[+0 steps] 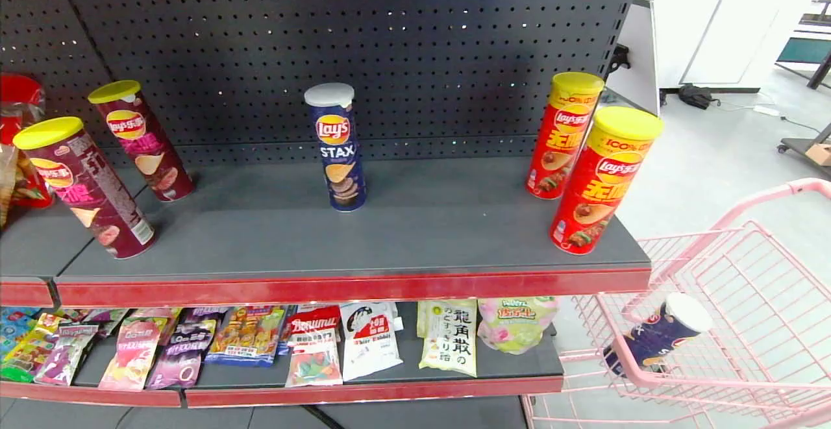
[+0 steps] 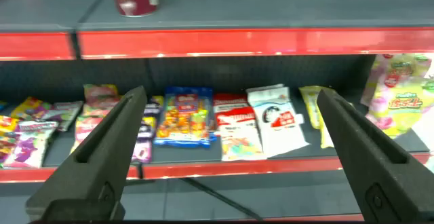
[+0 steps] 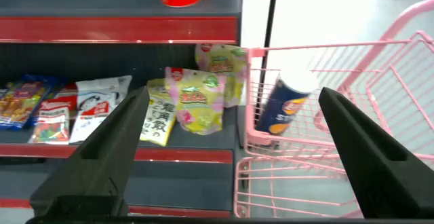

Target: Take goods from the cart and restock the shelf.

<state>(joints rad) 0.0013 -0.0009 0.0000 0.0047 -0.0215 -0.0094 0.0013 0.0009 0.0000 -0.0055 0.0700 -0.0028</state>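
Note:
A pink wire cart (image 1: 746, 299) stands right of the shelf, and a dark blue chip can with a white lid (image 1: 656, 337) leans in its near corner. The same can (image 3: 283, 105) shows in the right wrist view inside the cart (image 3: 325, 47). On the upper shelf (image 1: 363, 234) stand a matching blue can (image 1: 336, 147), two red cans (image 1: 600, 179) at the right and two maroon cans (image 1: 84, 189) at the left. My left gripper (image 2: 227, 125) is open in front of the lower shelf. My right gripper (image 3: 234, 125) is open, some way short of the cart.
The lower shelf (image 1: 363, 387) holds several snack bags, among them a white one (image 1: 369, 341) and a green one (image 1: 516, 322). A dark pegboard (image 1: 363, 46) backs the shelf. Grey floor stretches to the right, behind the cart.

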